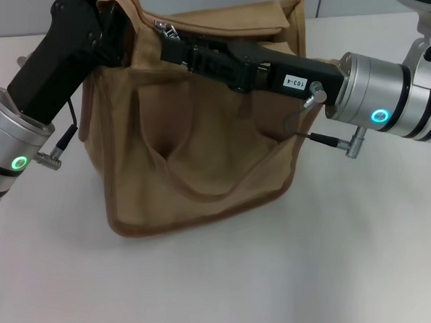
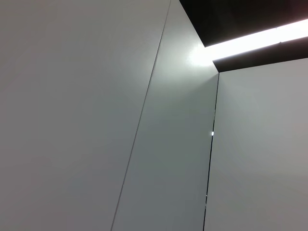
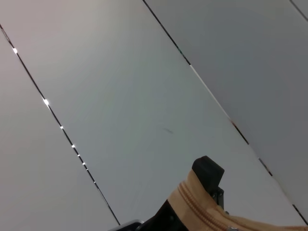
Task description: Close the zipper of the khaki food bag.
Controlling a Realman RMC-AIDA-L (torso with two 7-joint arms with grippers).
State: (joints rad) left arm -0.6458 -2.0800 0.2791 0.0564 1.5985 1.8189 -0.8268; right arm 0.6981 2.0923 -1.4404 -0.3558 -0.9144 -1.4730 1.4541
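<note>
Head view: even, soft overhead light, moderately bright; white table (image 1: 279,274) slightly grey, faint diffuse shadow under bag (image 1: 194,170) at lower edge. Green ring lights glow on both arms at left and right edges. Black gripper bodies lose detail in dark tones. Left wrist view: bright ceiling light strip (image 2: 260,38) at upper right, blown out, glare spreading onto wall panel. Right wrist view: flat grey panels, small specular glints along seams; zipper (image 3: 207,211) at lower edge soft.

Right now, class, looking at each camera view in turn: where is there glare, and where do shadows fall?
Head view: even light; the bag casts only a faint shadow on the white table. Left wrist view: a bright ceiling light strip glares against dark. Right wrist view: small glints along wall panel seams; the zipper sits at the frame's edge.
</note>
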